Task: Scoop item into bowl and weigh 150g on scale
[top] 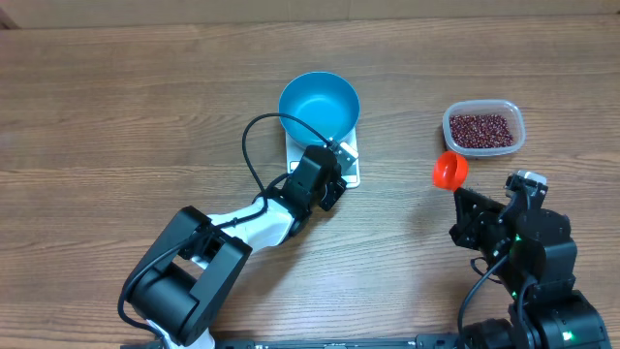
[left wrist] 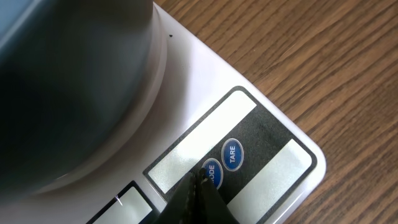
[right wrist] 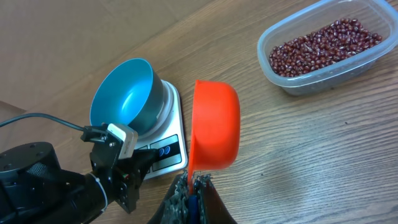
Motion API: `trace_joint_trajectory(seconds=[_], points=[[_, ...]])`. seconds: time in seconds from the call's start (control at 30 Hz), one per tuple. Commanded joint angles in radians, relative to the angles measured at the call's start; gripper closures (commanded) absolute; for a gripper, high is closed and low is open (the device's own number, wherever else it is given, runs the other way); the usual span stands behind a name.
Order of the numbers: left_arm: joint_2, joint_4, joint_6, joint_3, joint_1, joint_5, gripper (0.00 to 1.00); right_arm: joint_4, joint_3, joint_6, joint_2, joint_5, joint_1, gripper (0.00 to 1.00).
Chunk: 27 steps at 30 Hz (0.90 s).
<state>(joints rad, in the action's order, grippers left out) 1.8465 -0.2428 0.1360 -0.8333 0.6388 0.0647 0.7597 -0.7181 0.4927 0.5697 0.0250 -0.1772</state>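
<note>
The blue bowl (top: 320,105) stands on the white scale (top: 353,167); it holds nothing that I can see. My left gripper (top: 337,177) is shut, its tips (left wrist: 200,177) down on the scale's button panel (left wrist: 261,155) beside the MODE button. The bowl's side (left wrist: 74,81) fills the left wrist view's upper left. My right gripper (right wrist: 194,180) is shut on the handle of the red scoop (right wrist: 214,124), which hangs tilted over the wood right of the scale (right wrist: 174,112). The beans (right wrist: 323,40) lie in a clear tub (top: 516,114) at the far right.
The left arm (top: 194,262) stretches from the front edge up to the scale, with a black cable looping over it. The right arm (top: 528,262) stands at the front right. The scoop (top: 449,171) sits between the scale and the tub.
</note>
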Motion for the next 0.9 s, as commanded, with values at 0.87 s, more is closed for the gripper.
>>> trace_joint_trajectory(seconds=[0.87], points=[[0.044, 0.047, -0.016, -0.001, -0.012, 0.094, 0.96, -0.005, -0.022, -0.012, -0.001, -0.024, 0.005, 0.96]])
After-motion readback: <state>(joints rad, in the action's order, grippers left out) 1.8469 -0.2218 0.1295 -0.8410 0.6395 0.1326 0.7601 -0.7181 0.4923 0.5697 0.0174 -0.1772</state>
